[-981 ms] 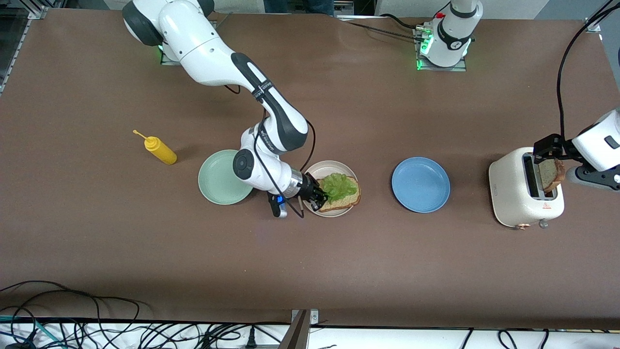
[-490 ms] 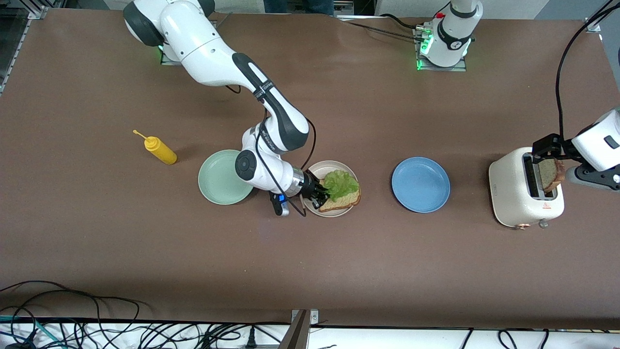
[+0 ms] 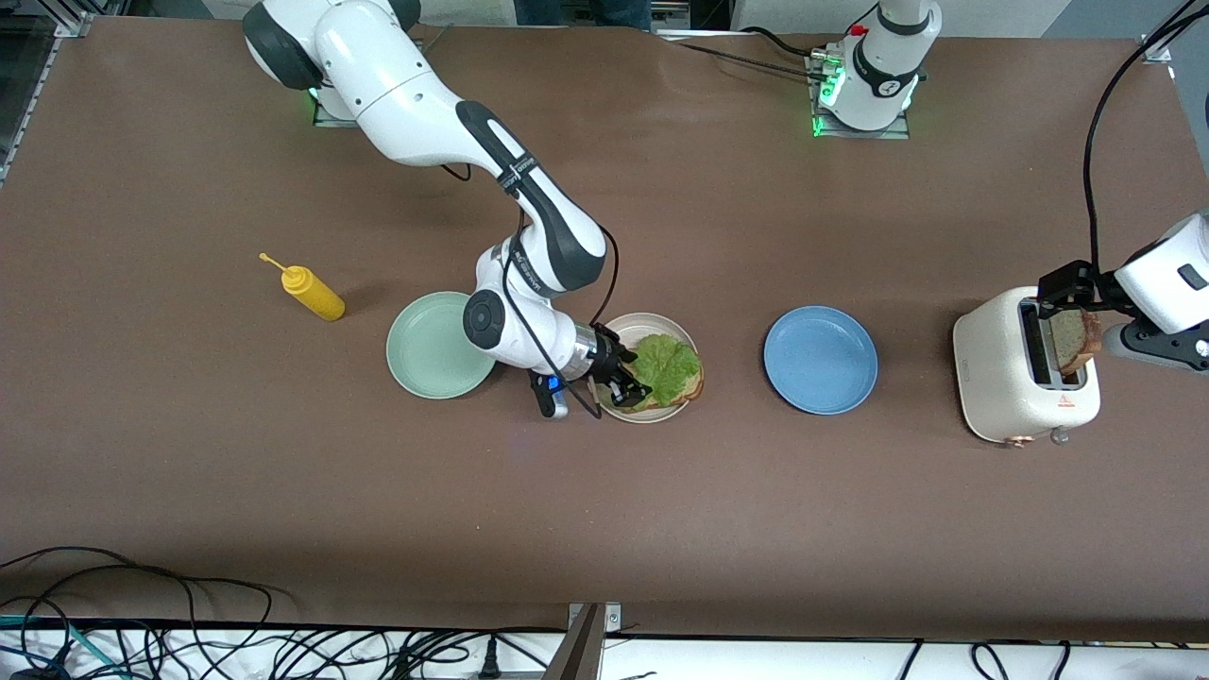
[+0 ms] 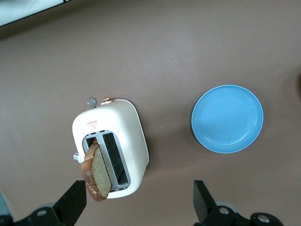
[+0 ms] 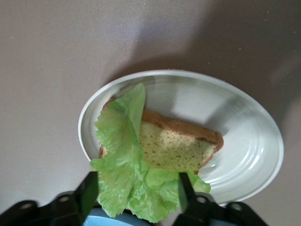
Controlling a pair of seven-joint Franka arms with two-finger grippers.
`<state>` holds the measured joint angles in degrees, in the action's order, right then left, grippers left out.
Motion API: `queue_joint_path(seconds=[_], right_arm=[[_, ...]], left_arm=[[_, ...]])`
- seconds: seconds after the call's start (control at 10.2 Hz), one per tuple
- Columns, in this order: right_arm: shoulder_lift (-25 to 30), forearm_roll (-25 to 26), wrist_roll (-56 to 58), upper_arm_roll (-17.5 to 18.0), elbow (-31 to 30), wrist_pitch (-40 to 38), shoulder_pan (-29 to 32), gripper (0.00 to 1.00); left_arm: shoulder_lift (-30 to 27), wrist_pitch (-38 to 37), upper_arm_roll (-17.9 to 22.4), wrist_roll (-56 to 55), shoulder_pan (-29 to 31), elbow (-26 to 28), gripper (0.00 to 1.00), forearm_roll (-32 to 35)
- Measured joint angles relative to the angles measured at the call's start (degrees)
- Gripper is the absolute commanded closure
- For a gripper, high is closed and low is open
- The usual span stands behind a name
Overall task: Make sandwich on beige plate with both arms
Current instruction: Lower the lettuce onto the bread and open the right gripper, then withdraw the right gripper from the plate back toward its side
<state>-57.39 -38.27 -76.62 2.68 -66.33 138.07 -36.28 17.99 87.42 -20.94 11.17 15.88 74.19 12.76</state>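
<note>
On my screens the right gripper (image 3: 631,382) sits low at the edge of the beige plate (image 3: 628,329), on the side toward the mint plate (image 3: 430,345). Through the right wrist camera I see its two fingers (image 5: 88,197) spread apart, one at each side of the lettuce (image 5: 127,174), with nothing pinched between them. The leaf lies loose across a bread slice (image 5: 181,148) on the beige plate, covering the end of the slice nearest the gripper and hanging past the crust. So far I count one slice and the lettuce on that plate; no top slice is on it.

The left gripper (image 4: 138,200) hovers over the toaster (image 3: 1025,378) at the left arm's end of the table. In the left wrist view its fingers stand wide open, one at each side of the toaster, gripping nothing. A second slice (image 4: 96,172) stands tilted in one toaster slot, sticking well out of it; the finger beside it looks close, but I cannot tell whether it touches.

The blue plate (image 3: 820,359) rests between the beige plate and the toaster. A yellow bottle (image 3: 312,293) lies toward the right arm's end, near the mint plate.
</note>
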Motion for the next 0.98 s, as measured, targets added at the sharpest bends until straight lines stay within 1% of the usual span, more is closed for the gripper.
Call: queue_joint_path(seconds=[0.2,0.29,0.49,0.69,0.78,0.98], right_arm=[[0.24,0.00,-0.02,-0.41,0.77,-0.99,0.21,0.00],[0.60,0.01,-0.05,-1.37,1.56,-4.11,0.43,0.00],[3.30,0.15,0.03,-4.80,3.64,-14.42,1.40,0.00],[8.23,0.68,3.72,-7.77,4.29,-25.37,4.17,0.00],[10.51,1.92,8.98,-8.39,4.34,-31.78,6.59,0.00],[14.39,8.29,20.98,-9.76,4.37,-41.96,10.24,0.00]], left_arm=[[0.00,0.00,0.00,0.00,0.00,0.00,0.00,0.00],[0.00,0.00,0.00,0.00,0.00,0.00,0.00,0.00],[0.00,-0.01,0.00,0.00,0.00,0.01,0.00,0.00],[0.00,-0.02,-0.03,0.00,-0.02,0.00,0.00,-0.02],[0.00,-0.02,-0.04,0.00,-0.02,0.00,0.00,-0.02],[0.00,-0.02,-0.05,0.00,-0.02,0.02,0.00,-0.02]])
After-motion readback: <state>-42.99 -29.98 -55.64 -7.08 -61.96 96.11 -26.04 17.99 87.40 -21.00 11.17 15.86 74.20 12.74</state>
